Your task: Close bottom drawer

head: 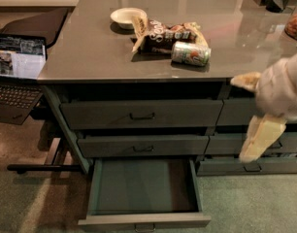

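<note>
The bottom drawer [143, 220] of the left drawer column is pulled far out toward me. Its flat green inner floor [141, 186] is bare, and the small dark pull [144, 226] sits on its low front panel at the frame's bottom edge. My gripper [254, 109] hangs at the right, in front of the right drawer column, well above and to the right of the open drawer. It touches nothing. One cream finger [244, 81] points left and the other [261, 139] points down, spread apart.
Two taller drawers [141, 114] [142, 145] above are shut. The grey counter [80, 57] holds a white bowl [126, 16], a snack bag [165, 33] and a can [189, 53]. A laptop [15, 67] on a stand is at the left. Green carpet [250, 203] lies in front.
</note>
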You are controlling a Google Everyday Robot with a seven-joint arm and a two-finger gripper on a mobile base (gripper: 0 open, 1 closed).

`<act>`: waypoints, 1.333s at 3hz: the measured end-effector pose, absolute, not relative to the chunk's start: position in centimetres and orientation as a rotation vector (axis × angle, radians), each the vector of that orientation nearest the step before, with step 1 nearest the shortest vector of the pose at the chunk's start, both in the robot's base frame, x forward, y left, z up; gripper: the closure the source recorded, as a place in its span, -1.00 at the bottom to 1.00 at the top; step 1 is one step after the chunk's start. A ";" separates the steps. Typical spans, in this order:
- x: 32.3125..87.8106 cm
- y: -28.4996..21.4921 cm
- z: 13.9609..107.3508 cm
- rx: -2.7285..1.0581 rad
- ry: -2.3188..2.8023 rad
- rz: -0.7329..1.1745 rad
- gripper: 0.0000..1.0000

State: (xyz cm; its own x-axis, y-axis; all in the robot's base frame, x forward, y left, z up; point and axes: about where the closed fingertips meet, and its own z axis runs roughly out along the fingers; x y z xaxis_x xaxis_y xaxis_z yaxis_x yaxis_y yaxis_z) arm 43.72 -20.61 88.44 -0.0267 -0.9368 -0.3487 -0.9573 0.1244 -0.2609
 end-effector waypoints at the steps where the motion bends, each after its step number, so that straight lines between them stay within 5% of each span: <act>1: 43.7 -19.0 79.1 -1.820 1.926 0.201 -1.00; 3: 42.9 -15.6 59.2 -1.700 1.800 0.429 -1.00; 4: 42.9 -15.6 59.2 -1.700 1.800 0.429 -1.00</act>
State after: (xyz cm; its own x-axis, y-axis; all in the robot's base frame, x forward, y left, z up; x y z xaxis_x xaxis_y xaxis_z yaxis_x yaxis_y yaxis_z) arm 42.94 -15.61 59.18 0.0192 -0.7759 -0.6306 -0.9769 0.1196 -0.1769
